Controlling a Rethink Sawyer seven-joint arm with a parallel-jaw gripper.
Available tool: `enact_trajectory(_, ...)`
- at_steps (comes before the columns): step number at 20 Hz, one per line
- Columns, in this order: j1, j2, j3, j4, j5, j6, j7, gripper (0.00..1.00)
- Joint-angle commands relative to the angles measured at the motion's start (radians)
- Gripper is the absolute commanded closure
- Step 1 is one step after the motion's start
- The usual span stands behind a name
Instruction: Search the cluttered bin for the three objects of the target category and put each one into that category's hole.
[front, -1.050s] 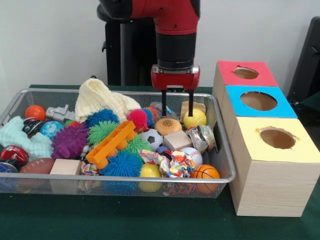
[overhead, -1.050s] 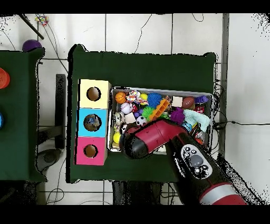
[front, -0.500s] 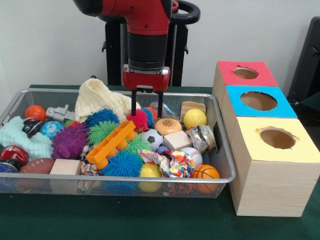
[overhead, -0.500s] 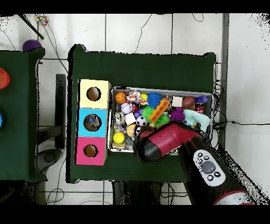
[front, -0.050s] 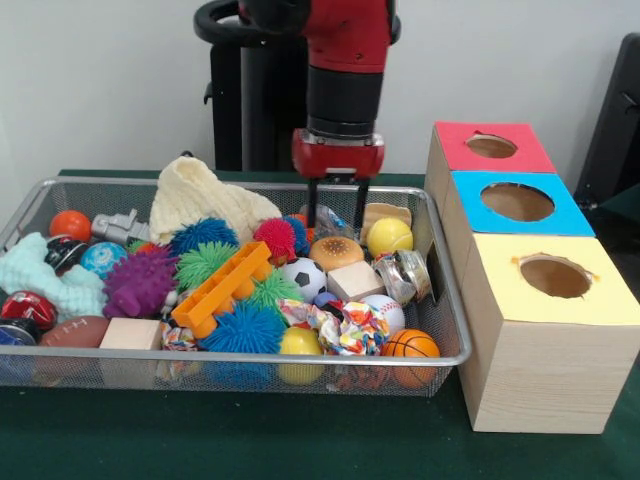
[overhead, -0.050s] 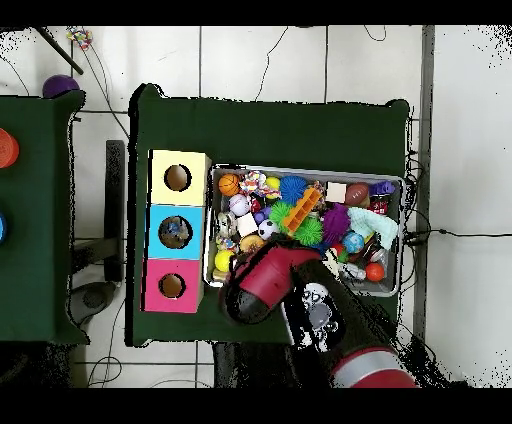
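My gripper (front, -0.050s: 337, 222) hangs open over the back of the wire bin (front, -0.050s: 300, 358), with nothing between its fingers (front, -0.050s: 313, 205). Just below its tips lie a bun-shaped toy (front, -0.050s: 337, 250), a pink spiky ball (front, -0.050s: 274, 238) to the left and a yellow ball (front, -0.050s: 389, 237) to the right. Right of the bin stand three wooden boxes with round holes: red top (front, -0.050s: 445, 150), blue top (front, -0.050s: 470, 203), yellow top (front, -0.050s: 510, 290). In the overhead view the arm (overhead, -0.050s: 255, 290) covers the bin's near left corner and hides the gripper; the red box stands there too.
The bin is packed: a cream knitted cloth (front, -0.050s: 205, 200), an orange toy ladder (front, -0.050s: 222, 288), a soccer ball (front, -0.050s: 302, 278), a wood block (front, -0.050s: 355, 281), a basketball (front, -0.050s: 411, 347), a purple spiky ball (front, -0.050s: 140, 282) and a football (front, -0.050s: 72, 332). Green cloth (front, -0.050s: 250, 440) covers the table.
The gripper swung left to above the pink spiky ball, then back right, and now hangs over the bun-shaped toy. It stayed open and empty throughout.
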Motion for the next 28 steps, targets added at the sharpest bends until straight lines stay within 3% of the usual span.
enact_trajectory(1, 0.137, 0.029, -0.128, 0.072, -0.097, -0.154, 0.142, 0.0)
enact_trajectory(7, 0.224, 0.057, -0.226, 0.074, -0.078, -0.256, 0.122, 0.0)
enact_trajectory(11, 0.222, 0.073, -0.262, 0.076, -0.073, -0.309, 0.075, 0.0)
enact_trajectory(18, 0.138, 0.083, -0.248, 0.078, -0.093, -0.33, -0.01, 0.0)
enact_trajectory(28, -0.05, 0.027, -0.101, 0.128, -0.084, -0.221, -0.139, 0.0)
